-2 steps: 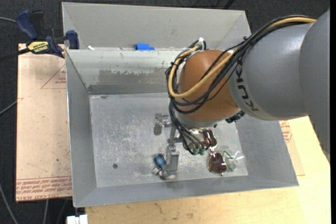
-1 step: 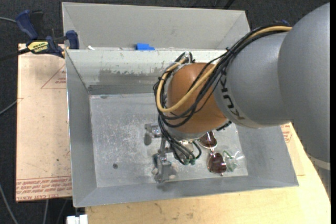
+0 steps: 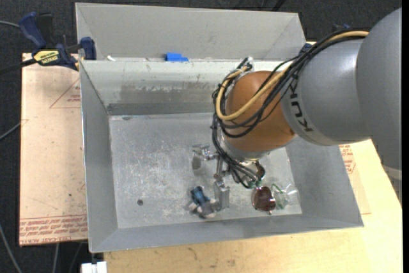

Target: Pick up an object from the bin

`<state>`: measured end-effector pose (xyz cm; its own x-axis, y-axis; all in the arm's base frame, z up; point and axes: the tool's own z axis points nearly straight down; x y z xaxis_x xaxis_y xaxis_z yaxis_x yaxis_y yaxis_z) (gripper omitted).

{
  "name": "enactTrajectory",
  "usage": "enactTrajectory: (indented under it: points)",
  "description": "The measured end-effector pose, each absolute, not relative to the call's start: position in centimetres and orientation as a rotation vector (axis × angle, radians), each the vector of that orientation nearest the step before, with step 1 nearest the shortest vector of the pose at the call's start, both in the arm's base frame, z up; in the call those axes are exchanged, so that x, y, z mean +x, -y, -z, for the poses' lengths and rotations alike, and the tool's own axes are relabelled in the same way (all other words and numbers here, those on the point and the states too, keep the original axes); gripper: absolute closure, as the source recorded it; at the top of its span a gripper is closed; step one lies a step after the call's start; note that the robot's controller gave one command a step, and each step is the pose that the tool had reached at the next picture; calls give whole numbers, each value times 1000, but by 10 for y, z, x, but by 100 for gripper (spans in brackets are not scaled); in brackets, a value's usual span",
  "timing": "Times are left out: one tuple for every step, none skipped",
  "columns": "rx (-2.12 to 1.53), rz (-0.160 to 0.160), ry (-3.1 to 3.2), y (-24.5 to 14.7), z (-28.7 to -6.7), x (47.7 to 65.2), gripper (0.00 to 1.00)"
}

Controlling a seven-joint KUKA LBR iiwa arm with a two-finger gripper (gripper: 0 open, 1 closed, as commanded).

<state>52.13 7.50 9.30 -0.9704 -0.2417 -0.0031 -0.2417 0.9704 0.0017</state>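
Note:
My gripper (image 3: pixel 211 177) hangs low over the front middle of the bin floor, open, with bare floor between its two metal fingers. One fingertip (image 3: pixel 200 160) points left; the other (image 3: pixel 222 196) reaches toward the front wall. A small blue and grey thing (image 3: pixel 200 200) lies on the floor just left of the front fingertip, close to it or touching it. To the gripper's right, a dark red round thing in clear crinkled wrapping (image 3: pixel 264 199) rests near the front right of the floor.
The arm with its orange cover and looped cables reaches in from the right and hides the floor's right rear part. The bin's sloping walls rise on all sides, and the front wall is close behind the front fingertip. Bare scuffed floor stretches to the left.

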Motion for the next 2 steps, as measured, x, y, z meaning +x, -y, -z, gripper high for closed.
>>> enactTrajectory:
  points:
    - [-450, 1, -3120, -55, -117, 532, 0]
    - [-481, -1, -3089, -81, -137, 548, 0]
